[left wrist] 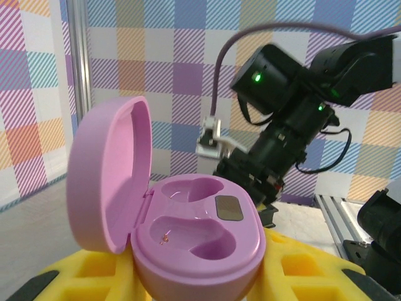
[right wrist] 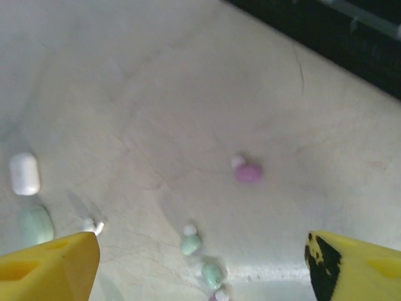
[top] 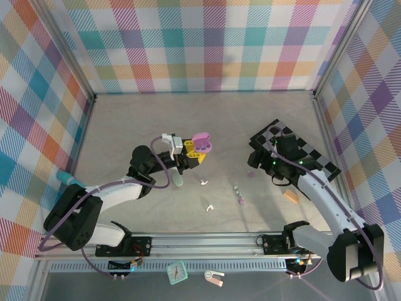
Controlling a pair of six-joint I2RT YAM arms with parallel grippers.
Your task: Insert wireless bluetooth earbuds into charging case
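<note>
Left gripper (left wrist: pixel 197 279): pinches the open pale-purple pebble-shaped plastic charging case (left wrist: pixel 200 241), lid up.
Right gripper (right wrist: pixel 202 251): spread wide, empty; the nearer arm.
Pale-purple plastic earbud (right wrist: pixel 248 172): on the grey table (right wrist: pixel 156 94), beyond the right gap, slightly right of centre.
Bud's axis: diagonal, white tip toward upper left in the right wrist view.

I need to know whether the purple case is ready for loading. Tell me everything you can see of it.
The purple case is a smooth, glossy plastic pebble. It is open, with its lid hinged up on the left. Both moulded wells face up and are empty, and a dark grey square patch sits beside them. The base is clamped between the yellow fingers of the left pincer.
</note>
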